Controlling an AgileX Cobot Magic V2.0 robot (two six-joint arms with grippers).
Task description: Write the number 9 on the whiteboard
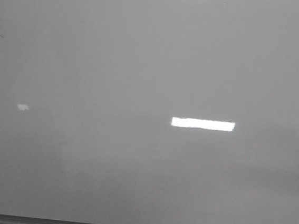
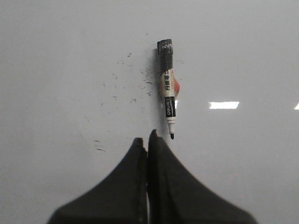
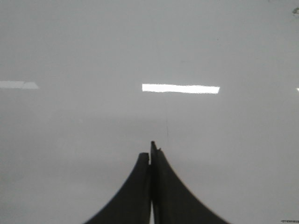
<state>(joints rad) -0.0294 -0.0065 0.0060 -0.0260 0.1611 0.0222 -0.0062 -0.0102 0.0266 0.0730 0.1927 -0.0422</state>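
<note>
Evidently no 9 is drawn yet on the board (image 1: pixel 154 65); both hands (image 2: pixel 147 137) (image 3: pixel 152 148) are closed and empty. The uncapped marker (image 2: pixel 167 88), just beyond the left hand, could be knocked aside if approached closed.

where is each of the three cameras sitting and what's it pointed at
Front view: faces the whiteboard squarely, edge strip at the bottom; no arm visible.
Left wrist view: sits behind the shut left gripper, looking at a marker on the board among black smudges.
Right wrist view: sits behind the shut right gripper, facing bare board.
Shared: all show glare patches and no 9 yet.
</note>
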